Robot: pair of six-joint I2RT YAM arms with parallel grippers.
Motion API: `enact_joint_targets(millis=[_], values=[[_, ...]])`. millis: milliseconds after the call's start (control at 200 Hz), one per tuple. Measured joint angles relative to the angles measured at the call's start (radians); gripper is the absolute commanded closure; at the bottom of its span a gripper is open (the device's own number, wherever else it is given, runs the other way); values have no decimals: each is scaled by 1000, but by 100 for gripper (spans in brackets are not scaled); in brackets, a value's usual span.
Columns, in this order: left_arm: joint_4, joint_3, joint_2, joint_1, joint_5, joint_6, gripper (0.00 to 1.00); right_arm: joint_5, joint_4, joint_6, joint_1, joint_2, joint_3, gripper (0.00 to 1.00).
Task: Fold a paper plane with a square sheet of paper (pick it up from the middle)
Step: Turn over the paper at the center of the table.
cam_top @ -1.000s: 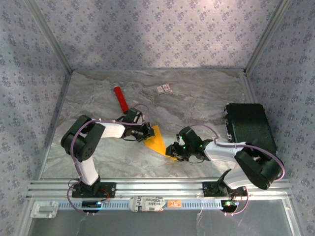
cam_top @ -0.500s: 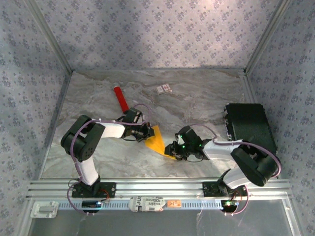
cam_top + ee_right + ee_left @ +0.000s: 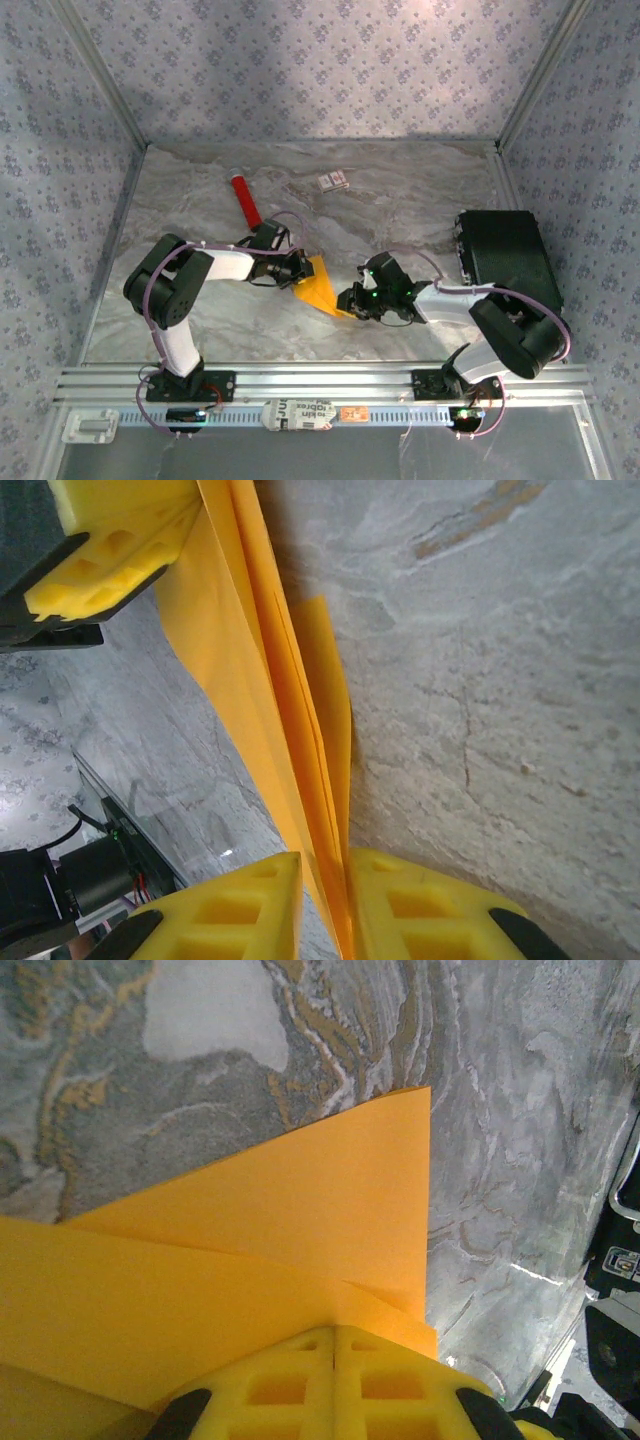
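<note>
I am holding the sheet of paper [image 3: 320, 285], already folded into a pointed, layered shape, between the 2 arms over the near middle of the table [image 3: 420, 200]. The left gripper [image 3: 335, 1335] is clamping it. Its jaws are pressing flat together with the orange-yellow layers fanning out from under them toward a sharp corner.

The right gripper [image 3: 325, 865] is at the opposite end, with its jaws sitting on either side of the stacked edges. I see a gap between the left pad and the paper, so I am reading that as jaws still closing on the fold, not yet a pinch.

I am judging the step in hand to be securing this 2nd hold so the next crease can be made. To do it well, I am checking that every layer is lying inside the right jaws. In the right wrist view 1 flap is splaying slightly toward the table, and I am not wanting it left outside the pinch.

I am planning to keep the left clamp firm as the anchor. I am planning any right-arm move as a swing along the ridge line, not a pull away from the left side. This paper looks thin, and I am expecting it to slip or tear under tension. I am also watching that the lower edge is not dragging on the table.
</note>
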Motion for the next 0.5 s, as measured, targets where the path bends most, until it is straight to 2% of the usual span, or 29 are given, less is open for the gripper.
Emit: enact_joint_targets(millis=[210,335,435,500], values=[[0,0,-1,0,0,-4,97,-5,19,-5,0,0,0,88],[-4,0,-5,0,-3,-9,93,-12,33,-14,0,0,0,93],[-12,0,-14,0,-12,-13,85,-11,38,-23,0,-2,0,95],[-14,-1,-28,0,-15,-15,75,-10,33,-31,0,-13,0,96]])
